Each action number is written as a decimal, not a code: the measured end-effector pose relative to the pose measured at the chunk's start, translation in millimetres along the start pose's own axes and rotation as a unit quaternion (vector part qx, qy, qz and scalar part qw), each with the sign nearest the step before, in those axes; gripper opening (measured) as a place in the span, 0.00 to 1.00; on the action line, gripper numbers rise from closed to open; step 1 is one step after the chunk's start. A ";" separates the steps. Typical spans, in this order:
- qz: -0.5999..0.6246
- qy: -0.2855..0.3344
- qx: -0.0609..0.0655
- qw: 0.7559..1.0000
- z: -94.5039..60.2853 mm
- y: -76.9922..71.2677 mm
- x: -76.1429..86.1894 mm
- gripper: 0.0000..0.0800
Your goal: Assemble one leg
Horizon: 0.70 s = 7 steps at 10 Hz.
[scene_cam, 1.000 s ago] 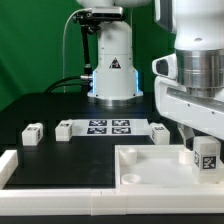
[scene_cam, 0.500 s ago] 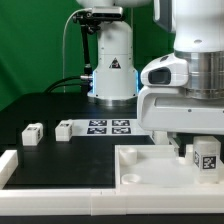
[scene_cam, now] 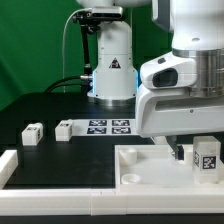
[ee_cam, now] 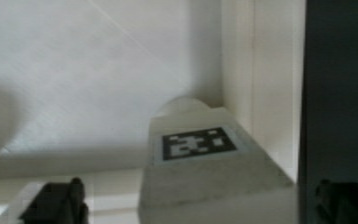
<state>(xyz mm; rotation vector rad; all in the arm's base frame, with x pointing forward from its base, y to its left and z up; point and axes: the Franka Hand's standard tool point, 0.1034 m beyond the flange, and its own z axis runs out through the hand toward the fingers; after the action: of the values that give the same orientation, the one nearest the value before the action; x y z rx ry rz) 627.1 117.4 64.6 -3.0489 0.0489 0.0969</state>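
Gripper (scene_cam: 190,148) fingertips were visible below the arm housing above the tabletop (scene_cam: 150,165); the leg (scene_cam: 207,155) was cut off at frame edge; wrist view blurred.

- A green backdrop (scene_cam: 35,45) covers the wall behind the work area.
- The table (scene_cam: 45,108) has a black surface, evenly lit, with soft shadows.
- A white raised border (scene_cam: 60,176) runs along the table's near edge.
- The marker board (scene_cam: 108,126) lies flat mid-table.

White leg (scene_cam: 206,158) (ee_cam: 208,160), tagged, upright on white panel (scene_cam: 150,166) corner.
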 end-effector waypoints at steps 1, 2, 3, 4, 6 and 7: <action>0.000 0.000 0.000 1.000 0.3 0.1 -0.1 0.78; 0.000 0.000 0.000 1.000 0.4 0.2 -0.2 0.56; 0.004 0.000 0.000 1.000 0.5 0.1 -0.2 0.56; 0.018 0.000 0.000 1.000 0.6 0.0 -0.2 0.36; 0.034 0.000 0.002 0.999 0.5 -0.1 -0.2 0.36; 0.143 0.001 0.007 0.990 0.4 0.7 -0.2 0.36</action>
<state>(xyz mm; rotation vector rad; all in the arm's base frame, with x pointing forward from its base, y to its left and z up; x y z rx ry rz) 626.8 116.7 64.1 -3.0069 0.4842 0.1135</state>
